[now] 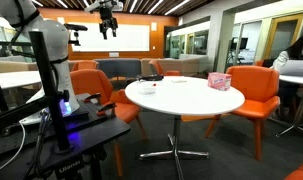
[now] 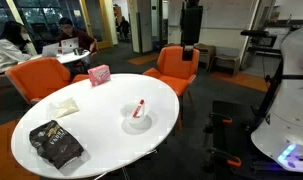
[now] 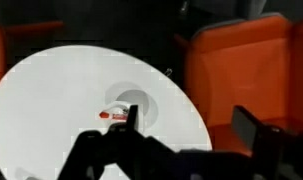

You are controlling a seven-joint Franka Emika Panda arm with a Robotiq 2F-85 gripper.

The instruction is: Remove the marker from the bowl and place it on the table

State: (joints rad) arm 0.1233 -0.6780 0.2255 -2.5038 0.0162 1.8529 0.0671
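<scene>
The low pale bowl [image 2: 138, 122] sits on the round white table [image 2: 91, 125] near its edge. The dark reddish marker [image 2: 139, 108] leans in the bowl with one end sticking out over the rim. In the wrist view the bowl [image 3: 132, 100] lies far below me, with the marker [image 3: 116, 116] at its lower left. My gripper [image 3: 191, 125] is open and empty, high above the table [image 3: 61, 110] and the edge by the orange chair. It shows near the top of both exterior views [image 1: 109, 25] [image 2: 191, 22].
A pink patterned box [image 2: 98, 74] [image 1: 220, 81] stands at the table's far edge. A black bag [image 2: 56, 144] and a white napkin [image 2: 63, 105] lie on the table. Orange chairs [image 2: 176, 66] [image 3: 241, 60] ring it. The black equipment cart [image 1: 61, 130] stands beside it.
</scene>
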